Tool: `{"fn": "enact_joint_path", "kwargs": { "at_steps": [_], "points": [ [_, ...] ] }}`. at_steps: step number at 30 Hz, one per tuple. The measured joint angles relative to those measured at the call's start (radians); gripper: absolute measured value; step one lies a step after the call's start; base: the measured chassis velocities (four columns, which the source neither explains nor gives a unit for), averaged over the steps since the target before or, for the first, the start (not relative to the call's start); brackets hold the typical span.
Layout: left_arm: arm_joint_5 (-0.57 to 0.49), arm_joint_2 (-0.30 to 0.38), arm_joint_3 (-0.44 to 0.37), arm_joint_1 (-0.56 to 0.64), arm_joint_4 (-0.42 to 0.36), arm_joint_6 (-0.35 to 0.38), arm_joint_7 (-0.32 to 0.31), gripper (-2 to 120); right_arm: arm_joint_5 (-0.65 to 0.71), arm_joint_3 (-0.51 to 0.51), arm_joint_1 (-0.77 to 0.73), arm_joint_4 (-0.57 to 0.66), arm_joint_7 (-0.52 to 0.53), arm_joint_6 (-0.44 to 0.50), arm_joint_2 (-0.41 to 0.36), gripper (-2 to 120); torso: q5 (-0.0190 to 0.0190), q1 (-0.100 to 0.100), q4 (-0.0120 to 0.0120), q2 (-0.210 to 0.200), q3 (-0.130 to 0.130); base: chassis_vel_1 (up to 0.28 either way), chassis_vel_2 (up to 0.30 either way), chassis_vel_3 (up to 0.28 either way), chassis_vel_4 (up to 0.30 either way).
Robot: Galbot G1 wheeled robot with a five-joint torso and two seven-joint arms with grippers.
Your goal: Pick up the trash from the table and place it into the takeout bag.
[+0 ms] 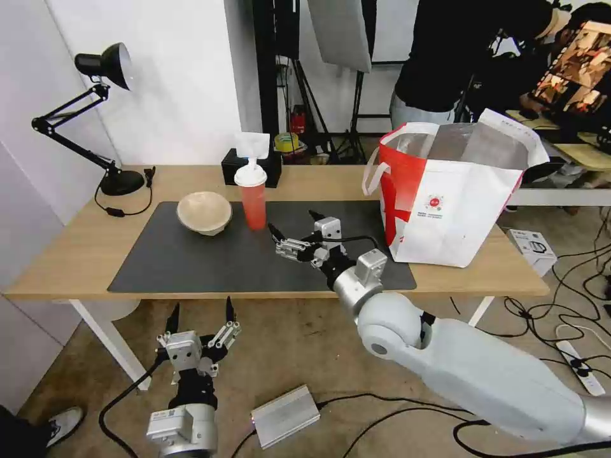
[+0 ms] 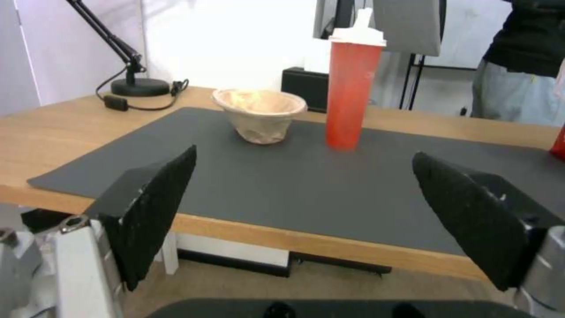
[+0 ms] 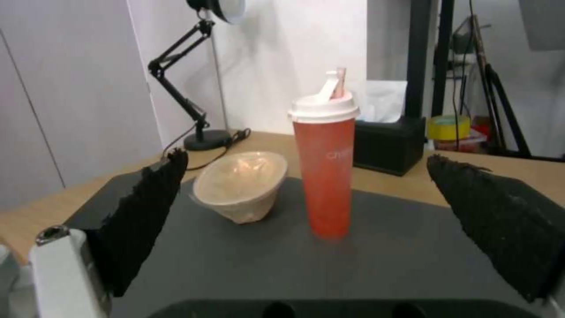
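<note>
**Right gripper lined up on the red cup**

The right gripper [image 1: 294, 229] hovers over the dark mat [image 1: 191, 267], fingers spread wide and holding nothing, pointed at the red cup [image 1: 254, 198]. The cup stands upright near the mat's far edge, just beside the beige paper bowl [image 1: 204, 212]. The takeout bag [image 1: 445, 203] gapes open at the tabletop's [image 1: 70, 254] right end. The left gripper [image 1: 200, 318] waits below the near edge, also spread.

The cup looks tall and tippy — likely thin-walled, perhaps still holding liquid. Take it mid-body, below the domed lid, squeezing gently. The bowl seems light and crushable — pinch its rim.
</note>
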Motion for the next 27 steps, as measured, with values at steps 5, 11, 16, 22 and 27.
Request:
{"fn": "enact_joint_path", "kwargs": {
  "at_steps": [5,11,16,22,27],
  "points": [
    [0.0,0.0,-0.001,-0.002,0.003,0.0,-0.001,97,0.023,-0.01,0.024,-0.032,0.007,-0.018,0.032,100,0.0,0.0,0.0,0.0,0.0,0.0,0.0,0.0,0.0],
    [0.0,0.001,-0.002,-0.003,0.008,0.0,-0.002,98,0.054,-0.027,0.049,-0.069,0.016,-0.026,0.071,100,0.0001,0.0,0.0,0.0,0.0,0.0,0.0,0.0,0.0],
    [0.0,0.001,-0.002,-0.006,0.011,0.0,-0.002,98,0.067,-0.04,0.079,-0.102,0.027,-0.043,0.1,100,0.0,0.0,0.0,0.0,0.0,0.0,0.0,0.0,0.0],
    [0.0,0.003,-0.001,-0.012,0.017,-0.001,-0.003,98,0.078,-0.045,0.099,-0.131,0.028,-0.046,0.121,100,0.0,0.0,0.0,0.0,0.0,0.0,0.0,0.0,0.0],
    [-0.001,0.007,0.0,-0.016,0.021,-0.001,-0.003,98,0.078,-0.052,0.118,-0.157,0.032,-0.059,0.14,100,0.0,0.0,0.0,0.0,0.0,0.0,0.0,0.0,0.0]
  ]
}}
